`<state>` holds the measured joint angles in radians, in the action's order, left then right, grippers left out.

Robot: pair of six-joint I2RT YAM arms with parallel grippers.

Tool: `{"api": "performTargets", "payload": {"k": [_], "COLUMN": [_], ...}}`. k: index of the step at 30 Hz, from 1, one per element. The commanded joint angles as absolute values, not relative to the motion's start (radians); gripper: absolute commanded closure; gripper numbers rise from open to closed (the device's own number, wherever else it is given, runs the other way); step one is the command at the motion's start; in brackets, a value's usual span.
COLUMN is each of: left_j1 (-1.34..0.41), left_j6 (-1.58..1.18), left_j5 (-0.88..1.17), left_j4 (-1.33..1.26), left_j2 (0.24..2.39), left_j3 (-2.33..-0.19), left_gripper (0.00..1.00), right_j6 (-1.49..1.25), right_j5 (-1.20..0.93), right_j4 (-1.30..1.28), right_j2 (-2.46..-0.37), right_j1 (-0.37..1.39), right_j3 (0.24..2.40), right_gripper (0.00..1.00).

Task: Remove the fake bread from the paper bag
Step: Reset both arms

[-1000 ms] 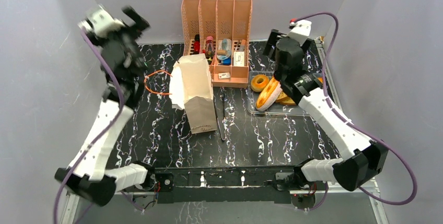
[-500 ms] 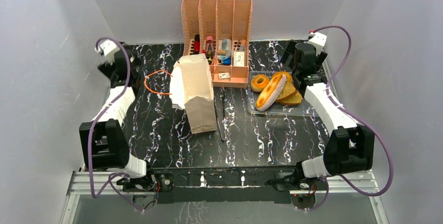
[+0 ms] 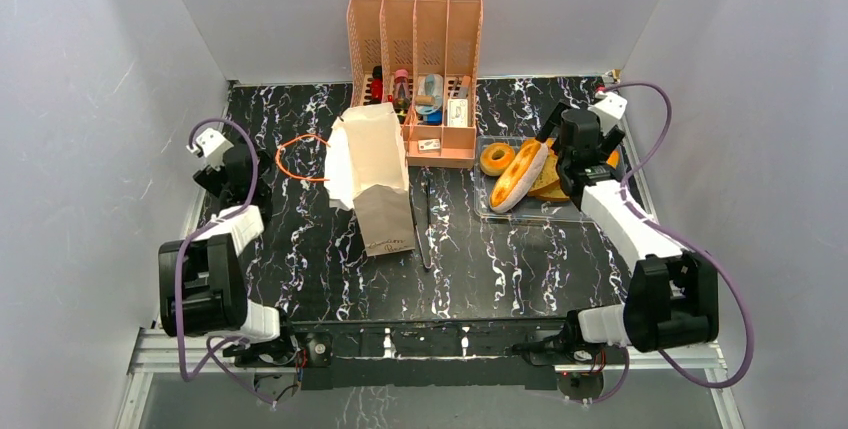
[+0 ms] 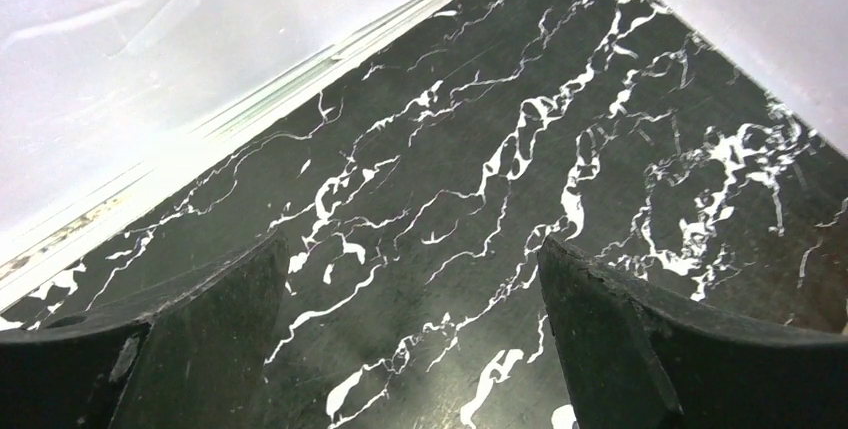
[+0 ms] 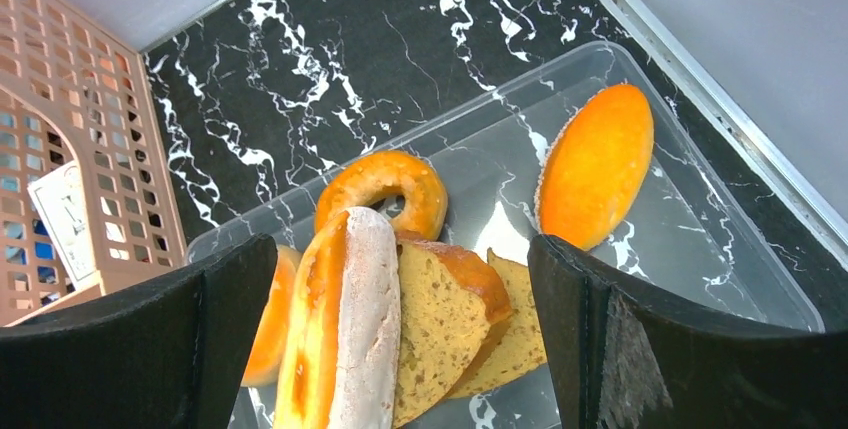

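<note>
On the right side of the table (image 3: 500, 269), all the bread (image 3: 520, 174) we can see lies in the clear tray (image 3: 560, 211), well apart from the paper bag (image 3: 375, 174). The right wrist view shows a ring (image 5: 385, 184), toast slices (image 5: 445, 314), an oval bun (image 5: 597, 164) and the long loaf (image 5: 350, 319), which leans across the slices.

The right gripper (image 5: 400, 249) hangs just above this tray with its jaws wide apart and nothing between them. The left gripper (image 4: 412, 244) is also spread wide and empty, low over bare table at the left edge.

The bag lies on its side between the two arms, its long axis running from near to far and its folded base toward us. The orange cord handle (image 3: 295, 159) trails out on the left arm's side. We judge the left arm the nearer of the two if the bag needs another reach. We cannot see inside the bag, so we cannot tell whether any bread remains there.

A second ago both arms stood tall, the left one raised high at the far left corner and the right one bent over the tray. Both have since folded back low toward their bases, and the right jaws have widened. Bag, tray and bread have not shifted.
</note>
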<state>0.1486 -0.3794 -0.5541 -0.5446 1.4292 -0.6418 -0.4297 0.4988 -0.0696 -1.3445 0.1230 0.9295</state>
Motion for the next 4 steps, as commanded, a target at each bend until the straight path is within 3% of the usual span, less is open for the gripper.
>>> {"api": "performTargets", "payload": {"k": [1,4], "left_j1": [0.149,0.147], "left_j6": [-0.390,-0.412], "left_j5": [-0.533,-0.527], "left_j4": [-0.680,-0.679], "left_j2": [1.386,1.391], "left_j3": [-0.605,-0.600], "left_gripper": [0.06,0.07], "right_j6": [-0.432,-0.443], "right_j5": [0.516,0.520], "right_j4": [0.060,0.028], "right_j2": [-1.274,-1.278], "right_j1": [0.123,0.124], "right_j3": [0.902,0.914], "right_gripper": [0.02,0.02]}}
